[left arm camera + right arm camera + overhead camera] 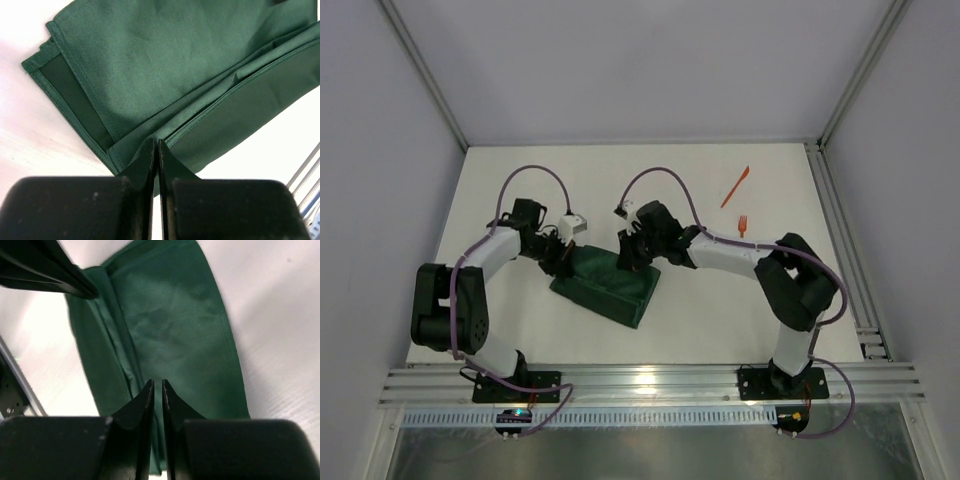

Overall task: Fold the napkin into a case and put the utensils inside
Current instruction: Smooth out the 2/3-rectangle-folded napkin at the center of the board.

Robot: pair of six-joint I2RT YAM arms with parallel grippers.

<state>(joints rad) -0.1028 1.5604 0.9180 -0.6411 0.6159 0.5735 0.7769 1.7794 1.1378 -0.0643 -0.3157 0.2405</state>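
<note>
The dark green napkin point(607, 285) lies in a broad rectangle, with a layered fold along its front part, in the middle of the table, between the two arms. At its far left end my left gripper point(563, 262) is shut, pinching a raised fold of the napkin point(165, 75) between its fingertips point(150, 150). My right gripper point(628, 258) is over the napkin's right part. Its jaws stand almost together, a thin slit between them, with the tips down on a puckered crease of the napkin point(175, 330). The utensils lie apart at the back right: an orange knife point(735, 187) and an orange fork point(742, 226).
An aluminium rail point(840, 240) runs along the table's right side and a wider rail point(650, 385) along the front, where both arm bases are bolted. White walls close the back and sides. The left arm's finger point(50, 270) shows in the right wrist view.
</note>
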